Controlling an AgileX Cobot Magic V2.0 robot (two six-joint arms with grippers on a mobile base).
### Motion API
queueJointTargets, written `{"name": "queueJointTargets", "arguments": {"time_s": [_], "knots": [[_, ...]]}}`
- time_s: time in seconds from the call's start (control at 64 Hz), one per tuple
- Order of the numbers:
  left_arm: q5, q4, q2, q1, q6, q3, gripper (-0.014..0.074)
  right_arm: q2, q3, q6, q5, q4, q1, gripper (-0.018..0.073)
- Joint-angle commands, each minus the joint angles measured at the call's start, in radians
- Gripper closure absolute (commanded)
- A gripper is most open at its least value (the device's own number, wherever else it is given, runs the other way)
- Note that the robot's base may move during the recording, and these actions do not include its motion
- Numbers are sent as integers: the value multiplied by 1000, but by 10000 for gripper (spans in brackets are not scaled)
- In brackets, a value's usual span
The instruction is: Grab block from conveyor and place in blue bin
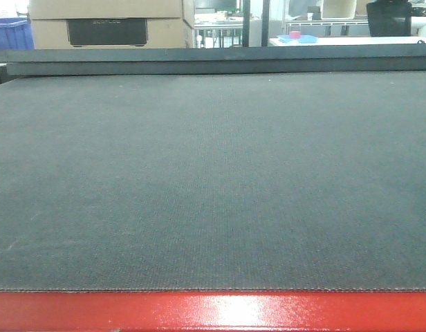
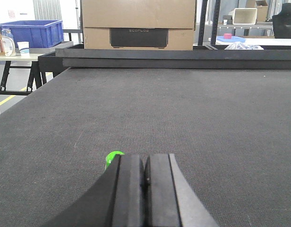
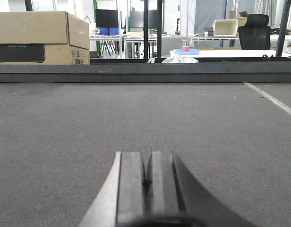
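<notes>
— Conveyor (image 1: 213, 180) first: how does it lie?
— Flat and wide. The dark grey woven belt fills the front view, with the glossy red frame (image 1: 213, 312) along its near edge and a dark rail (image 1: 213, 62) across the far edge.
— Left side?
— The left fingers (image 2: 130, 189) are pressed pad to pad with only a thin seam between them. They grip nothing and sit low over the belt.
— And the block?
— Cannot say for sure. A small bright green thing (image 2: 112, 157) peeps out just beside the outer edge of the left fingers, mostly hidden by them. Whether it is the block, or lies on the belt at all, I cannot tell.
— Right side?
— The right fingers (image 3: 132, 184) are likewise closed tight on nothing, low over the belt. A pale seam (image 3: 273, 99) runs across the belt off to their right.
— Blue bin?
— The blue bin (image 2: 29, 32) stands on a table (image 2: 46, 48) past the belt's far left corner, near some bottles (image 2: 1, 41) and a white cup (image 2: 23, 47), well apart from the left fingers.
— Behind the rail?
— A cardboard box (image 2: 138, 23) sits just beyond it. Further right, a pink thing (image 3: 185, 48) lies on a blue tray (image 3: 192, 52).
</notes>
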Motion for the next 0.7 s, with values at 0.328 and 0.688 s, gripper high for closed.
{"name": "queueJointTargets", "arguments": {"time_s": [0.328, 0.688], "knots": [[-14, 0, -6, 5, -7, -2, 707, -4, 1, -5, -22, 2, -1, 721], [-93, 0, -6, 5, -7, -2, 707, -4, 1, -5, -30, 2, 0, 721]]}}
